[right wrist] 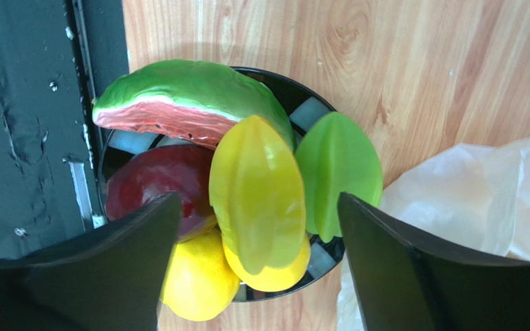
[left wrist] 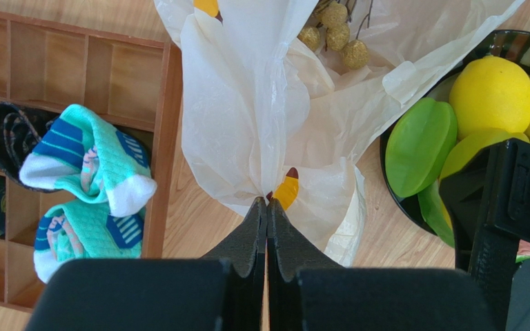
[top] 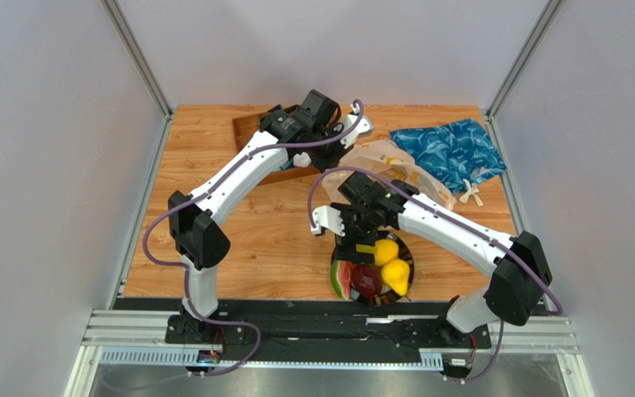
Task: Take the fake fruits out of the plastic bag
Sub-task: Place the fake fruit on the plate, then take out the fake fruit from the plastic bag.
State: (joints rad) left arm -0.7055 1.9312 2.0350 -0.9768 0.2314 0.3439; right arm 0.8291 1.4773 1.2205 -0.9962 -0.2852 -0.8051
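**Ann:** The left gripper [left wrist: 268, 205] is pinched tight on a fold of the large translucent beige crinkly plastic bag [left wrist: 247, 103], lying next to the black round plate [left wrist: 523, 43].

**Raj:** Over that plate, the right gripper [right wrist: 259, 207] is spread wide, gripping nothing. The yellow plastic starfruit [right wrist: 257, 186] lies between the fingers, touching neither.

**Ann:** It's piled with the watermelon slice [right wrist: 185, 103], dark red round fruit [right wrist: 147, 186] and green piece [right wrist: 337, 172].

**Raj:** The tan grape bunch [left wrist: 337, 34] shows among the bag's folds.

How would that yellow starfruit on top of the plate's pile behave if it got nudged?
Probably slide or tip off: the yellow starfruit lies on top of other rounded fruits in the plate, not on a flat base. Its glossy skin looks slick, so a grip might slip. It looks rigid and probably light.
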